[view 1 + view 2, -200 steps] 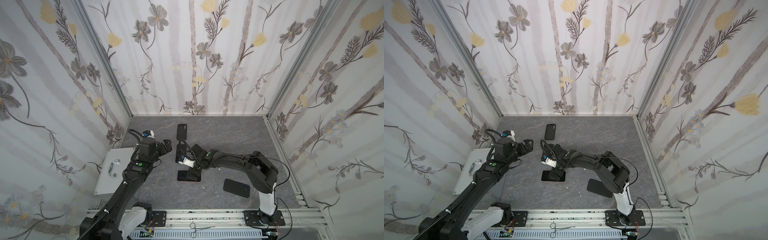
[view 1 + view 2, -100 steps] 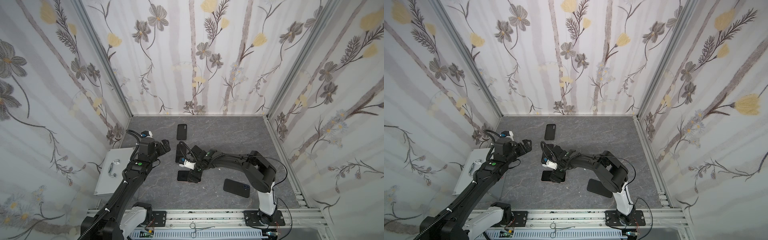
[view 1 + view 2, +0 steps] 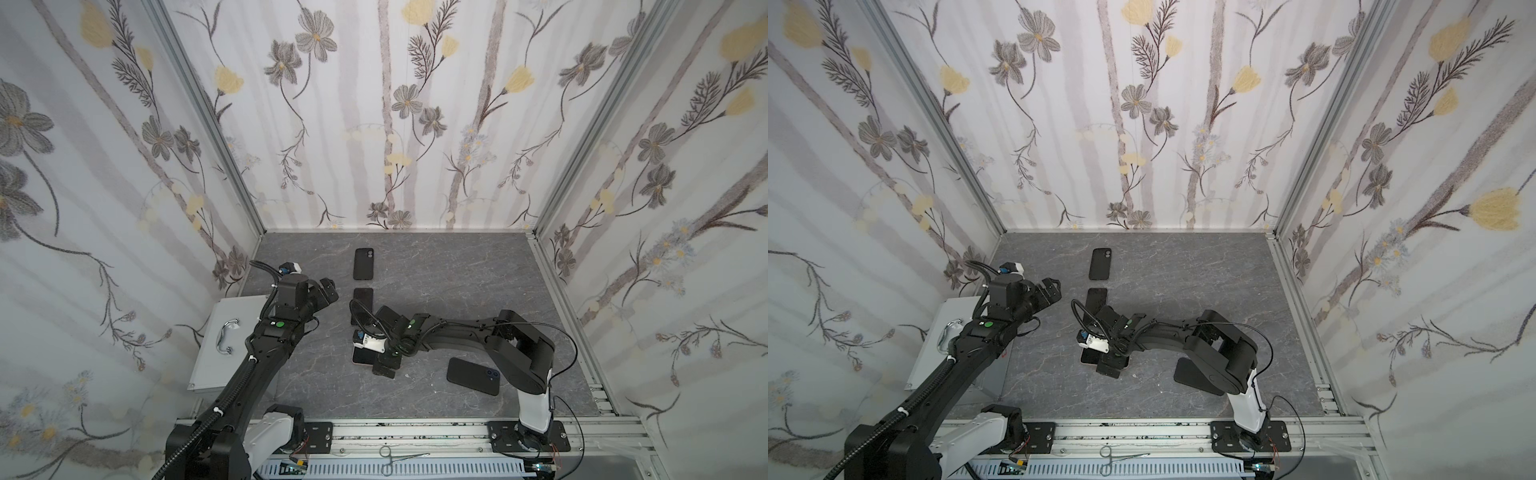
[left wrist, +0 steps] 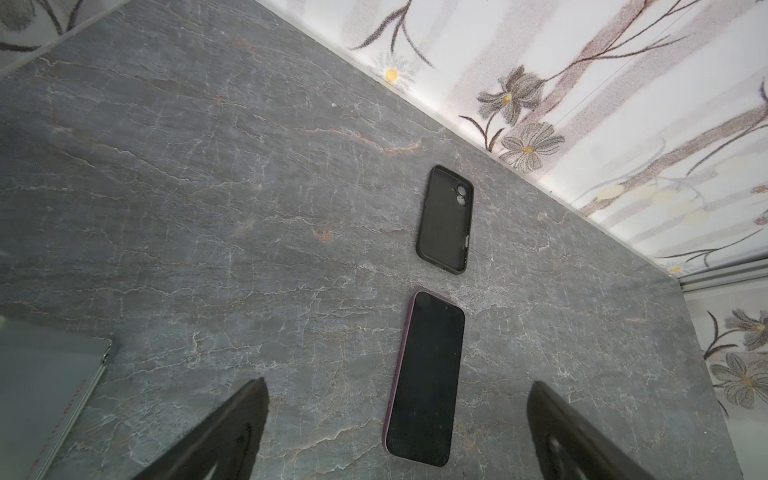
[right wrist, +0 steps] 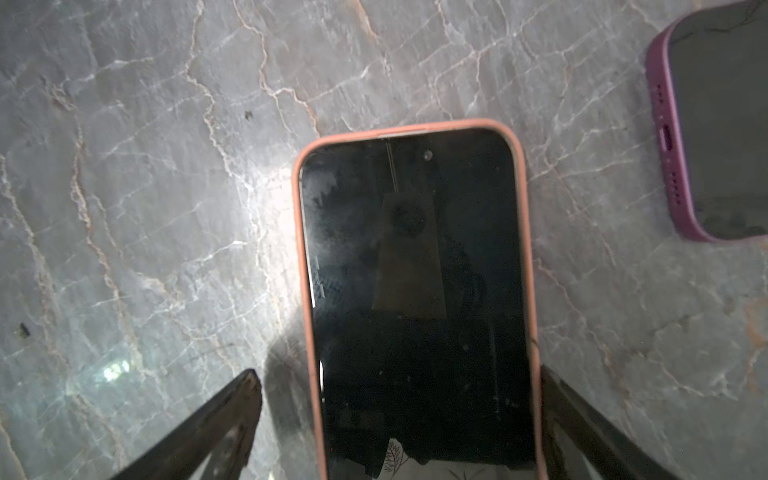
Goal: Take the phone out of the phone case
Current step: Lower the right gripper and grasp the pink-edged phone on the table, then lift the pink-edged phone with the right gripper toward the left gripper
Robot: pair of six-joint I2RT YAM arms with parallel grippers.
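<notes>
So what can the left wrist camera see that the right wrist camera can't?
Only the left wrist view shows the empty black phone case and the flowery wallpaper. Only the right wrist view shows the phone in the salmon-pink case, lying screen up. Both show the bare purple phone on the grey marble-patterned table.

A white box [image 3: 212, 365] with 1 metal handle [image 3: 226, 336] sits at 8 o'clock on the grey table [image 3: 457, 270]; forceps [image 3: 401, 458] lie on the front rail [image 3: 436, 432] at 6 o'clock.
</notes>
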